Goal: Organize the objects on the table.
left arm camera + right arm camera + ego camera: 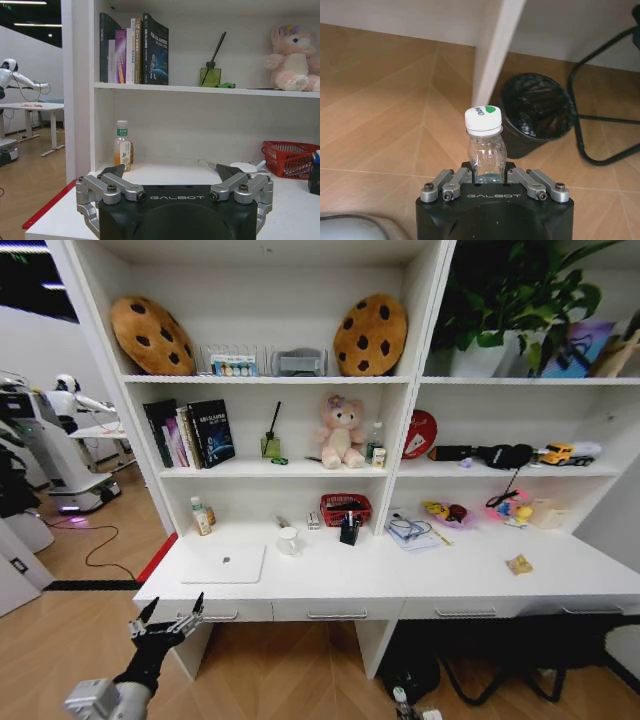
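Head view puts the left tool (168, 620), jaws wide and empty, at lower left just below the bench (420, 585) edge, the closed silver laptop (224, 563) directly above it, while the right tool (492, 181) grips a clear bottle (485, 145) over the floor.

Left gripper (170, 618) raised, jaws wide apart.

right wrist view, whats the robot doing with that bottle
The right gripper has its fingers shut on a clear bottle with a white cap, held low over the wooden floor near a black bin. The left gripper hangs open in front of the white desk, holding nothing. The laptop, a mug and a red basket sit on the desk.
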Robot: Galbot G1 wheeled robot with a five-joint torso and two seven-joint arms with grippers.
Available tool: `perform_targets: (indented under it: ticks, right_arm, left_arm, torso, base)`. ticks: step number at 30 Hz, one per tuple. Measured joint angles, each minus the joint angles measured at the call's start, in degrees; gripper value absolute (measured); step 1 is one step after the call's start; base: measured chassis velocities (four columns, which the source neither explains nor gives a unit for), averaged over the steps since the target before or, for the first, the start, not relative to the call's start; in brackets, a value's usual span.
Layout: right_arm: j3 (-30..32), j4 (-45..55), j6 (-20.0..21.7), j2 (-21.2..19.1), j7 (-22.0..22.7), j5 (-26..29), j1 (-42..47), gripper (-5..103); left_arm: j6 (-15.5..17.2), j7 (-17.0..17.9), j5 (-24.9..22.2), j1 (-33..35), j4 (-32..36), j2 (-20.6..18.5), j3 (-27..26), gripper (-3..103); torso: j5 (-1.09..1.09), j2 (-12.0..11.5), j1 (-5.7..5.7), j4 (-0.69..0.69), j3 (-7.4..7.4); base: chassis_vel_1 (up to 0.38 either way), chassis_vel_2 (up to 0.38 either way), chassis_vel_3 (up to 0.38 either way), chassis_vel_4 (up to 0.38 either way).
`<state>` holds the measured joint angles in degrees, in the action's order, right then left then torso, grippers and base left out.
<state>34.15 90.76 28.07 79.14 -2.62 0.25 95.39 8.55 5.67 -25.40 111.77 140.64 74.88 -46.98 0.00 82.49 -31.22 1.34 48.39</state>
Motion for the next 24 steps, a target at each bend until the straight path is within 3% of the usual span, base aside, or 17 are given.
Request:
perform_targets:
  ticks: [12, 24]
  right_arm:
    - [0.9, -3.1, -1.4, -0.9, 1.4, 2.2, -4.4, 26]
    - [0.9, -4.1, -5.7, -0.8, 1.4, 2.0, -4.4, 26]
  left_arm:
    - [0.0, 0.0, 0.0, 0.0, 0.0, 0.0, 0.0, 100]
    - [0.0, 0.0, 0.0, 0.0, 0.0, 0.0, 0.0, 100]
  torso:
    - [0.02, 0.0, -0.01, 0.0, 0.01]
    - [-0.02, 0.0, 0.0, 0.0, 0.0]
  base:
    - [-0.086, -0.141, 0.082, 0.137]
    - [-0.234, -0.284, 0.239, 0.285]
